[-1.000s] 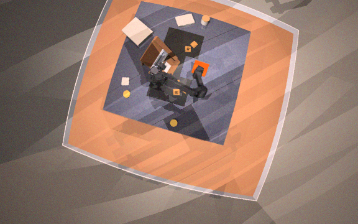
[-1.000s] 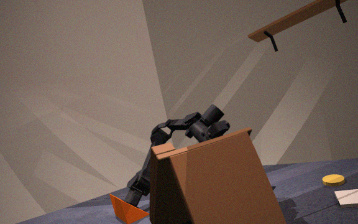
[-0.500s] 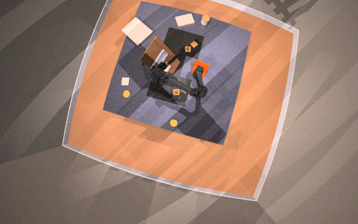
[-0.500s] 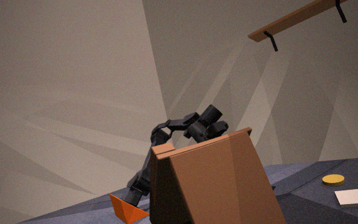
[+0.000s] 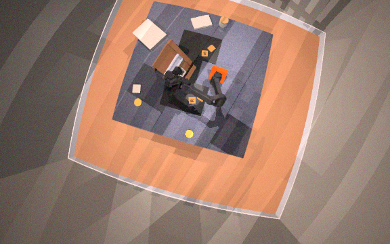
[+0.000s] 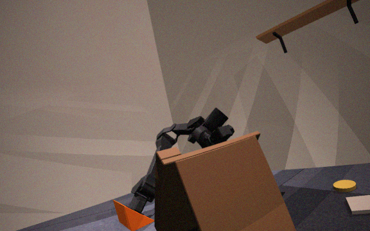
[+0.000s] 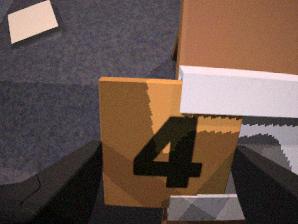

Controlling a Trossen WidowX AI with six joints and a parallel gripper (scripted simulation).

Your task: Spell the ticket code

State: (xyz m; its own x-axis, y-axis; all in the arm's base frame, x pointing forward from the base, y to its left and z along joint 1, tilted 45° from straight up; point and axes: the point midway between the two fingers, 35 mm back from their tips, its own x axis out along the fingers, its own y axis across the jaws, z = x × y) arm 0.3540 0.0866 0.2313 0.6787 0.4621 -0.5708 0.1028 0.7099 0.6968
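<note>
From here I see the 4 tile [image 7: 165, 145] clamped in my fingers, its right part behind the white rail [image 7: 235, 95] [image 5: 175, 62] on the brown board [image 5: 165, 58] [image 6: 233, 183] [image 7: 240, 35]. The orange R tile [image 5: 191, 100] and S tile [image 5: 204, 53] lie face up on the table.
</note>
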